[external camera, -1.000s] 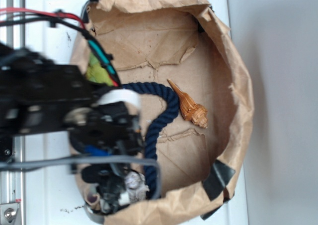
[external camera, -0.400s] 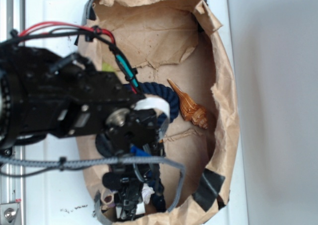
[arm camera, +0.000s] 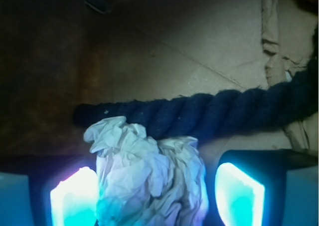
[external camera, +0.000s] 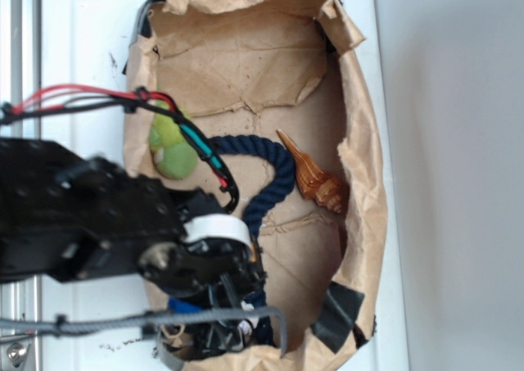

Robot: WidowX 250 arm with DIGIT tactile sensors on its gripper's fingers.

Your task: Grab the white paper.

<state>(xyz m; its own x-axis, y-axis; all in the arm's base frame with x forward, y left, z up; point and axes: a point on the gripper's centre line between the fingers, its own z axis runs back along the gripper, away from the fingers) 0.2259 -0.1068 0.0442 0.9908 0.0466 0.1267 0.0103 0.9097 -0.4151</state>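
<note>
In the wrist view the white paper [arm camera: 149, 176], a crumpled off-white wad, lies between my gripper's [arm camera: 157, 196] two glowing pads. The left pad [arm camera: 75, 198] touches the wad; a dark gap separates the wad from the right pad [arm camera: 239, 196]. The jaws stand open around it. The wad rests against a dark blue rope [arm camera: 214, 111] on the brown bag floor. In the exterior view the gripper [external camera: 221, 334] points down into the bag's lower end, and only a small bit of the white paper [external camera: 243, 328] shows under the black arm.
The brown paper bag [external camera: 246, 52] walls in everything. Inside lie the curved blue rope [external camera: 274, 178], a brown spiral shell [external camera: 315, 178] and a green plush toy [external camera: 168, 146]. Black tape [external camera: 336, 314] patches the bag's lower right rim. Cables [external camera: 196, 142] cross the toy.
The arm has shifted down the exterior frame, uncovering the green plush toy. The gripper sits lower at the bag's bottom end, with less of the paper showing.
</note>
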